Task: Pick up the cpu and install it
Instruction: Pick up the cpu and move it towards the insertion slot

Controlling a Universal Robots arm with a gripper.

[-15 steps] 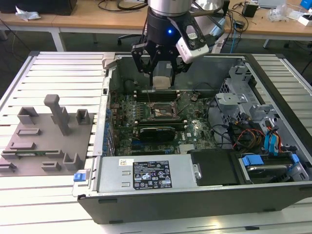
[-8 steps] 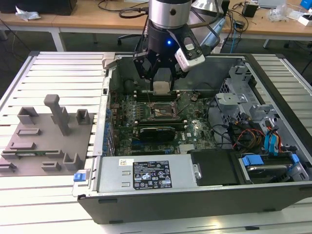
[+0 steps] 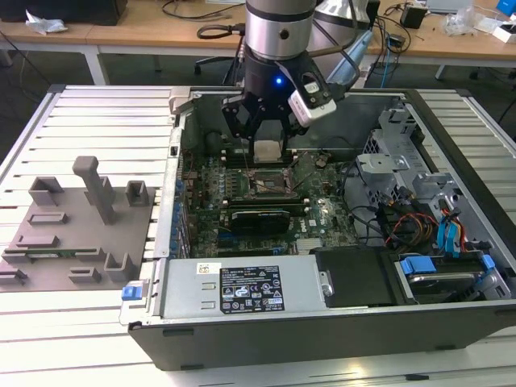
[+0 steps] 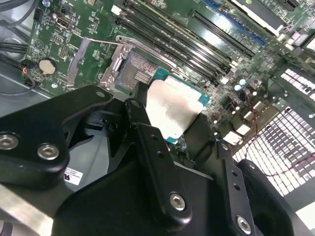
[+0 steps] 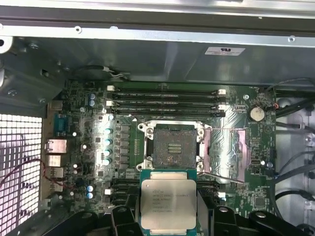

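Holding the cpu [image 5: 169, 201] by two opposite edges, the jaws are clamped on it above the motherboard [image 3: 322, 214] inside the open computer case [image 3: 322, 339]. The chip hangs clear of the board, near the socket [image 5: 171, 147], pale metal plate facing up. Whether it sits squarely over the socket cannot be told.

Hazards, as judged from this position:
- Misalignment. Any offset or rotation between chip and socket would probably set it down askew and bend the fine contacts in the socket floor.
- Tilt. One corner landing first would load the contacts unevenly.
- Slip. The grip bears on thin edges only, so a small shift between the jaws could drop the chip onto the board.

Surroundings and obstructions:
- The hinged retention frame [image 5: 226, 152] lies folded open just beside the socket, so the socket mouth is uncovered.
- The memory slots [image 5: 162, 101] run along another side, and a row of capacitors [image 5: 107, 142] stands opposite the frame. The bulky linkage of the jaws could strike either.
- The long black card [image 3: 258, 218] lies near the socket, with the power supply [image 3: 242, 289] beyond it.
- A grey fixture tray [image 3: 81, 234] rests on the slatted tabletop [image 3: 97, 113], well apart from the work.
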